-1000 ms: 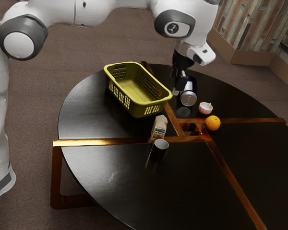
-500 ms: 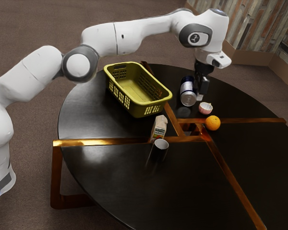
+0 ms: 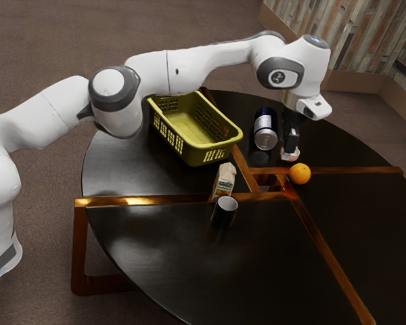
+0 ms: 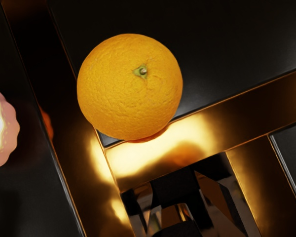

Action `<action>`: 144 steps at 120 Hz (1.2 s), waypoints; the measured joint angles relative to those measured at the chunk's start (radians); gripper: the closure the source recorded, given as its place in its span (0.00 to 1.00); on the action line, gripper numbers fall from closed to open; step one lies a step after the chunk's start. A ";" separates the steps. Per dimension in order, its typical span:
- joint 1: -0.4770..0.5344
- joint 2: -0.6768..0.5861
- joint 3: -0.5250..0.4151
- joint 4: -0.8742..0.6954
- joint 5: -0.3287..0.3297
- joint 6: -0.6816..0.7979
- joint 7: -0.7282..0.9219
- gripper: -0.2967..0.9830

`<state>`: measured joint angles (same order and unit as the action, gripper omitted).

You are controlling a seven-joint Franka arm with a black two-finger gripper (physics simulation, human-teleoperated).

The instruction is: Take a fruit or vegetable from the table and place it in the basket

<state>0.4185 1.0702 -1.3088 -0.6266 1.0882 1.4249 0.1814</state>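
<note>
Nearby, bare counter is spreading around the cup and carton; beyond, the orange is resting beside the bowl, the tool is hovering over that bowl, opening and hold I cannot tell; farther, the can and basket are lining up leftward.

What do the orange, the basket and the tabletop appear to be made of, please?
Orange: real or imitation fruit, with a dimpled, faintly glossy rind and a green stem scar.
Basket: probably moulded plastic, satin yellow-green, judging by its slotted walls and smooth rim.
Tabletop: dark and polished, given its soft reflections; lacquered wood or glass, I can't tell.
</note>
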 joint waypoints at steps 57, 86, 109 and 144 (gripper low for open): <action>0.053 0.124 -0.209 -0.094 0.205 0.137 -0.027 0.23; 0.057 0.153 -0.207 -0.108 0.221 0.176 -0.035 0.23; 0.053 0.176 -0.200 -0.113 0.223 0.211 -0.041 0.23; 0.051 0.215 -0.199 -0.112 0.223 0.268 -0.048 0.23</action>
<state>0.4697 1.2856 -1.5079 -0.7388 1.3115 1.6928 0.1336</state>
